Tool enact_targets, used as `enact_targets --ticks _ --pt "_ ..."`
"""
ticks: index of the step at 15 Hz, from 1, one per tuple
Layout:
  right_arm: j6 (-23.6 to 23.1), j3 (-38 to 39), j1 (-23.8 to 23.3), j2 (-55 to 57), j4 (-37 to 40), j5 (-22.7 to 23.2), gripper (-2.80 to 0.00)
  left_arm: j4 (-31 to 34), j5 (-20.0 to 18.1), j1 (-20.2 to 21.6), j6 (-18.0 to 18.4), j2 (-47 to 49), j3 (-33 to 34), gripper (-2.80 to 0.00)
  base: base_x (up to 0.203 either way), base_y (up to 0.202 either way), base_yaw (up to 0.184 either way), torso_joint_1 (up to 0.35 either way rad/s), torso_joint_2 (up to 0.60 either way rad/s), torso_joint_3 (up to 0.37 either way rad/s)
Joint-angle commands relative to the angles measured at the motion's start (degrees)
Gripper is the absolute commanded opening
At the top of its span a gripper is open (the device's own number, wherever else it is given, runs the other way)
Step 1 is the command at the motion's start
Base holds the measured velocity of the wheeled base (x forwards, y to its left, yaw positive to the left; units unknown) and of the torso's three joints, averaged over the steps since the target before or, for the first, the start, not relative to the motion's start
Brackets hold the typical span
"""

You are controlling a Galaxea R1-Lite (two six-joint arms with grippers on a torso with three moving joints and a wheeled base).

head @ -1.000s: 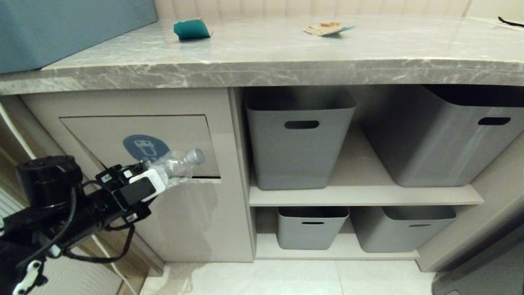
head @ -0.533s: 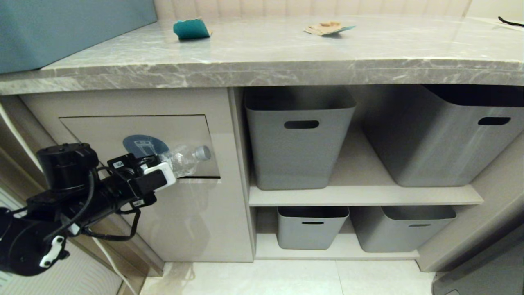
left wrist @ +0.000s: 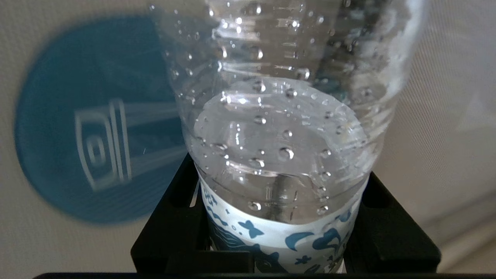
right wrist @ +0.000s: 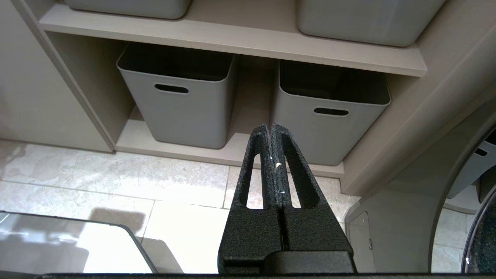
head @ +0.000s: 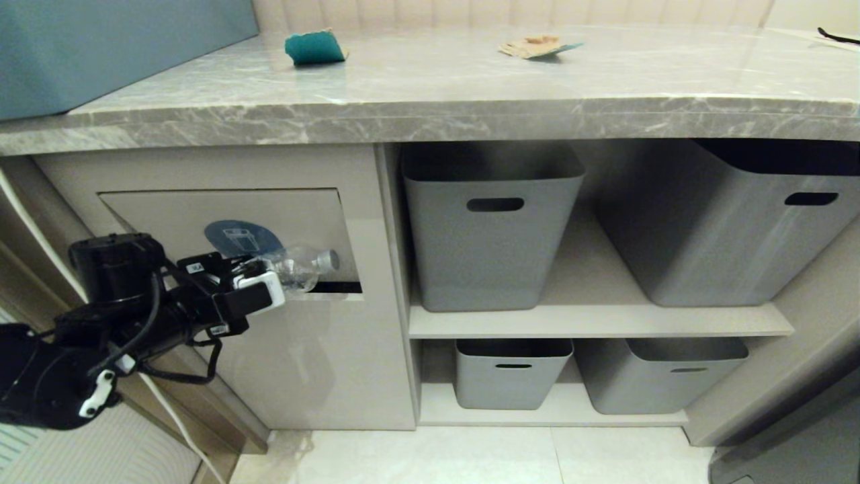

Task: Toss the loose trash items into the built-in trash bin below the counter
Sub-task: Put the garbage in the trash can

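Note:
My left gripper (head: pixel 269 272) is shut on the clear plastic water bottle (head: pixel 299 267) around its labelled body (left wrist: pixel 283 232). The grey cap (head: pixel 327 259) points at the lower right part of the built-in trash bin flap (head: pixel 201 215), just past the blue sticker (head: pixel 238 236) (left wrist: pixel 77 116). A dark gap shows along the flap's bottom edge. On the counter (head: pixel 430 114) lie a teal-faced card piece (head: pixel 314 48) and a tan crumpled scrap (head: pixel 535 46). My right gripper (right wrist: pixel 271 128) hangs shut and empty over the floor tiles, out of the head view.
Grey baskets fill the open shelves right of the bin: two above (head: pixel 490 228) (head: pixel 732 222), two below (head: pixel 514 373) (head: pixel 665 373). A big teal-blue box (head: pixel 101 47) stands on the counter's left end. A black strap (head: pixel 836 35) lies at its far right.
My left arm has pushed forward toward the flap. The bottle now lies flatter with its cap against the flap's lower right, and the gap under the flap has widened.

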Motion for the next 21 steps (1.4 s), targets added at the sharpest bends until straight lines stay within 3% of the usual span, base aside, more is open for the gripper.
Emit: enact_targets --ticks 1,6,21 --pt "-0.05 0.00 0.02 -0.02 0.02 -0.01 -2.80 1.11 -1.27 0.51 0.82 2.91 -4.07 -2.80 0.000 0.000 0.000 0.000 0.00 0.000" --pt "-0.14 0.00 0.02 0.01 0.02 -0.01 -2.80 4.94 -3.20 1.31 0.93 6.66 -11.72 -2.80 0.000 0.000 0.000 0.000 0.00 0.000" --pt "-0.05 0.00 0.02 -0.01 0.02 0.08 -2.80 11.27 -4.35 2.31 3.57 10.22 -22.18 -2.80 0.000 0.000 0.000 0.000 0.00 0.000"
